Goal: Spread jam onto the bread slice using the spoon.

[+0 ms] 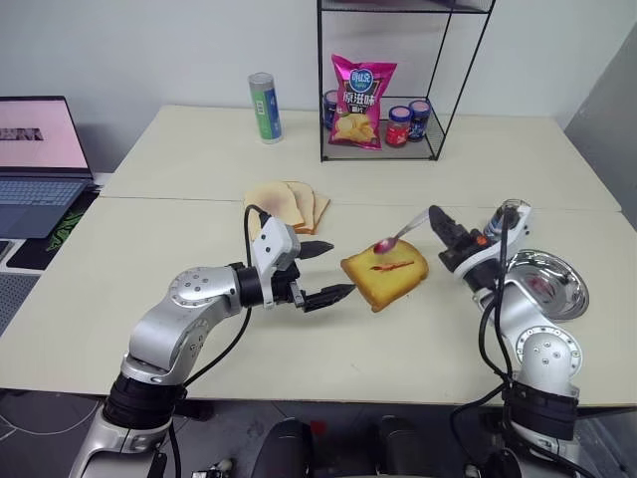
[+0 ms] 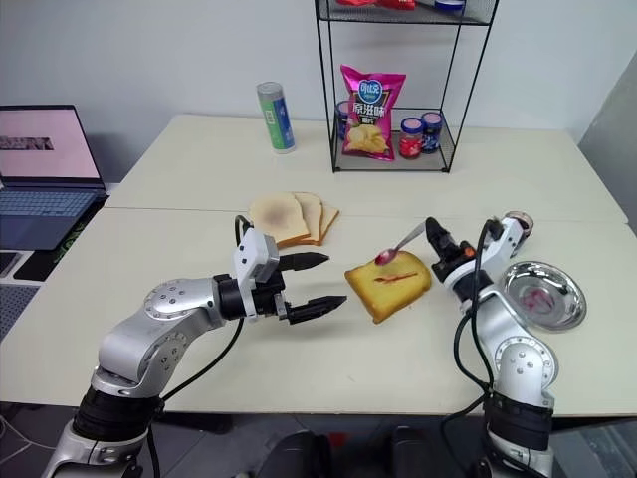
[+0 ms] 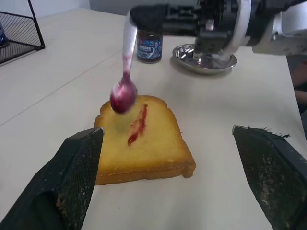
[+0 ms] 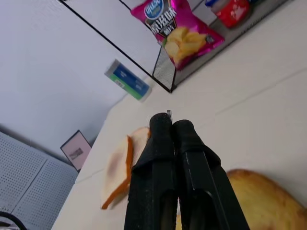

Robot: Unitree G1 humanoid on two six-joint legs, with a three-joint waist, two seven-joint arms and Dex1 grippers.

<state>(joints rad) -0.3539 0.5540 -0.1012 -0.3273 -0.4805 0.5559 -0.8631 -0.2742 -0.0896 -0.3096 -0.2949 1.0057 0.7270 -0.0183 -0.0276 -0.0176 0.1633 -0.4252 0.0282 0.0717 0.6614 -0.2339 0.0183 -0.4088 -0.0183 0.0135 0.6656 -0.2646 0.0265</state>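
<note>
The thick golden bread slice (image 1: 384,274) lies flat on the table and carries a short streak of red jam (image 1: 390,266). My right gripper (image 1: 435,216) is shut on the handle of the spoon (image 1: 400,236), and the jam-coated bowl (image 3: 123,97) hovers just above the slice's far edge. Its black fingers (image 4: 163,143) are pressed together. Just left of the slice my left gripper (image 1: 336,269) stands open, with nothing between its fingers. The jam jar (image 3: 149,46), with its dark blue label, stands behind my right arm beside the metal dish.
A shallow metal dish (image 1: 545,284) with a red smear sits at the right. Thin pale slices (image 1: 289,204) lie behind the left gripper. At the back stand a wire rack (image 1: 438,90) holding a chips bag (image 1: 360,100) and small jars, and a green can (image 1: 265,108). A laptop (image 1: 40,159) is far left.
</note>
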